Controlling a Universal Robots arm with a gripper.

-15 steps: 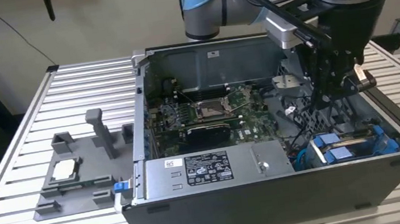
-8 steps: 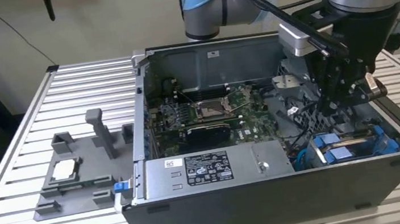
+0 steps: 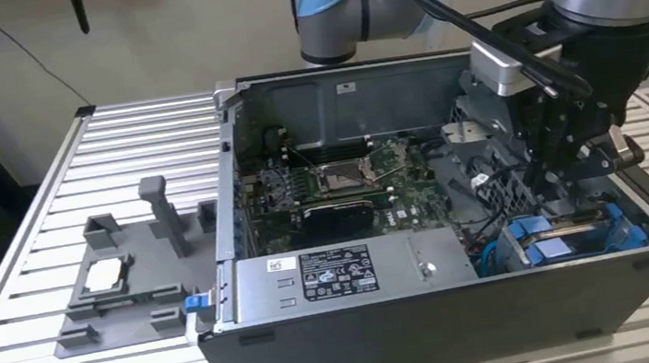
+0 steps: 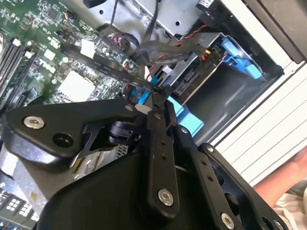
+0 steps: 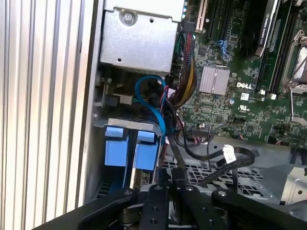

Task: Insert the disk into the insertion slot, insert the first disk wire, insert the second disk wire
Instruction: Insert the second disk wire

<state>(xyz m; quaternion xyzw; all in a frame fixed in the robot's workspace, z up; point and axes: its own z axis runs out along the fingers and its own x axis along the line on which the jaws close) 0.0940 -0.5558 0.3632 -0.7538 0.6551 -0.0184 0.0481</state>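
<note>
Gripper over insertion slot
Fingers nrly closed, pinched thin black cable end, just above the blue tabs

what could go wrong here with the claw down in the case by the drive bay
The claw sits among loose black cables and a blue cable beside the insertion slot; it could snag or tug one. The motherboard lies close by, so a sideways drift might scrape components. A hand near the case could be struck.
</note>
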